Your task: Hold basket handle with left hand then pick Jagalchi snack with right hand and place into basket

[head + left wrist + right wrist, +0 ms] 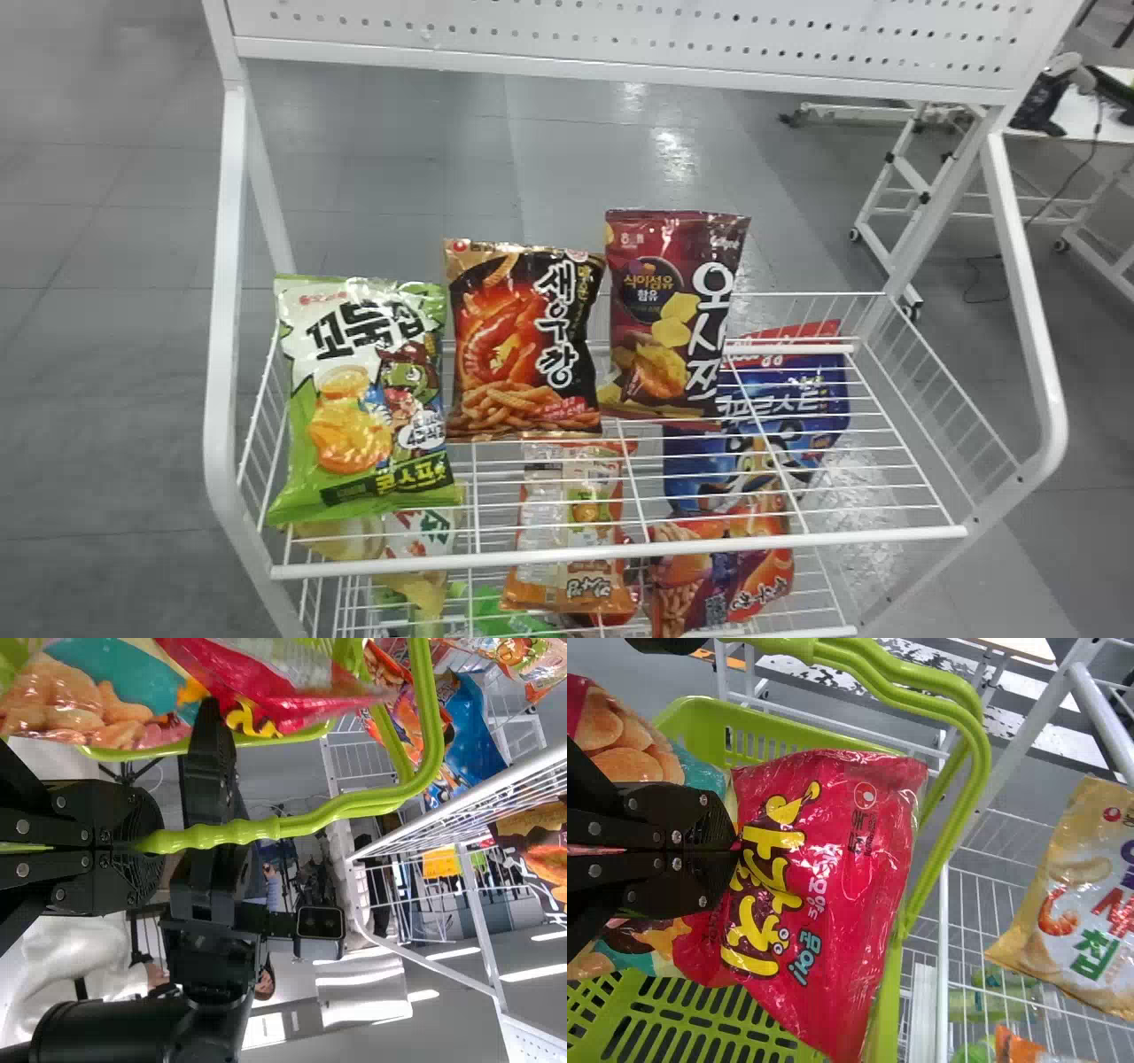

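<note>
Over the basket, holds the snack by one edge, clamped in the right claw. Grips the handle with the left claw; likely needs only lowering.

On the upper shelf we see, from left to right, chip bag, shrimp snack bag and sweet potato snack bag. Below, rather at right, we find cereal bag. Jagalchi snack is at the basket.
</note>
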Controlling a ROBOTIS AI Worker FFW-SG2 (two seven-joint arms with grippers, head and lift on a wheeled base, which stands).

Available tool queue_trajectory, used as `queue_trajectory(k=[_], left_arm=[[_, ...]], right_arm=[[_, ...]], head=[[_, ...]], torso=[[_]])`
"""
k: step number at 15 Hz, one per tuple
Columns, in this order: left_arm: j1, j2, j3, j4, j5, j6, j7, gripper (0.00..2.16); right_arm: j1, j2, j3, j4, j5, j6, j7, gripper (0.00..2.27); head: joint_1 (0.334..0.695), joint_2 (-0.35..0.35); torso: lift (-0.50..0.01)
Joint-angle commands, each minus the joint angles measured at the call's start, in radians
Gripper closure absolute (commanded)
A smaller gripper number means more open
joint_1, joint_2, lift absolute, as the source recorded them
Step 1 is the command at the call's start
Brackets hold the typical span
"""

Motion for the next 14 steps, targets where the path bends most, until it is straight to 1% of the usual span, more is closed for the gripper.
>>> queue_trajectory(k=[1,2,3,4,5,6,8,9,11,12,14], left_arm=[[0.006,0.001,0.000,-0.004,0.000,-0.001,-0.005,1.67],[0.009,0.001,0.000,-0.004,0.000,-0.001,-0.007,1.67],[0.010,0.001,0.000,-0.007,0.000,-0.001,-0.010,1.67],[0.015,0.001,-0.002,-0.010,0.000,-0.001,-0.011,1.67],[0.019,0.001,-0.003,-0.014,0.000,-0.001,-0.011,1.67],[0.024,0.001,-0.005,-0.020,0.000,-0.004,-0.010,1.67],[0.030,0.001,-0.005,-0.031,0.000,-0.001,-0.007,1.67],[0.030,-0.001,-0.005,-0.036,0.000,-0.001,-0.004,1.67],[0.030,-0.001,-0.005,-0.045,0.000,-0.001,-0.001,1.67],[0.029,-0.002,-0.006,-0.046,0.000,-0.001,0.001,1.67],[0.022,-0.002,-0.009,-0.045,0.000,-0.001,0.015,1.67]], right_arm=[[-0.006,-0.002,0.026,0.022,0.033,0.008,0.000,2.24],[-0.006,-0.005,0.030,0.031,0.047,0.017,0.000,2.22],[-0.006,-0.011,0.030,0.046,0.055,0.029,0.000,1.83],[-0.009,-0.029,0.041,0.063,0.061,0.029,0.001,1.00],[-0.012,-0.040,0.044,0.068,0.070,0.035,0.001,0.18],[-0.005,-0.051,0.041,0.064,0.066,0.035,0.003,0.00],[0.028,-0.051,-0.005,0.012,0.058,0.029,0.004,0.02],[0.048,-0.051,-0.040,-0.023,0.058,0.020,0.012,0.04],[0.071,-0.045,-0.115,-0.083,0.039,0.026,0.021,0.04],[0.078,-0.037,-0.163,-0.110,0.015,0.035,0.034,0.04],[0.086,-0.009,-0.270,-0.183,-0.043,0.084,0.063,0.06]], head=[[0.695,-0.124],[0.695,-0.115],[0.695,-0.121],[0.695,-0.138],[0.695,-0.165],[0.695,-0.201],[0.695,-0.271],[0.695,-0.325],[0.695,-0.350],[0.695,-0.350],[0.695,-0.350]], torso=[[-0.010],[-0.010],[-0.010],[-0.010],[-0.010],[-0.010],[-0.010],[-0.010],[-0.010],[-0.010],[-0.010]])
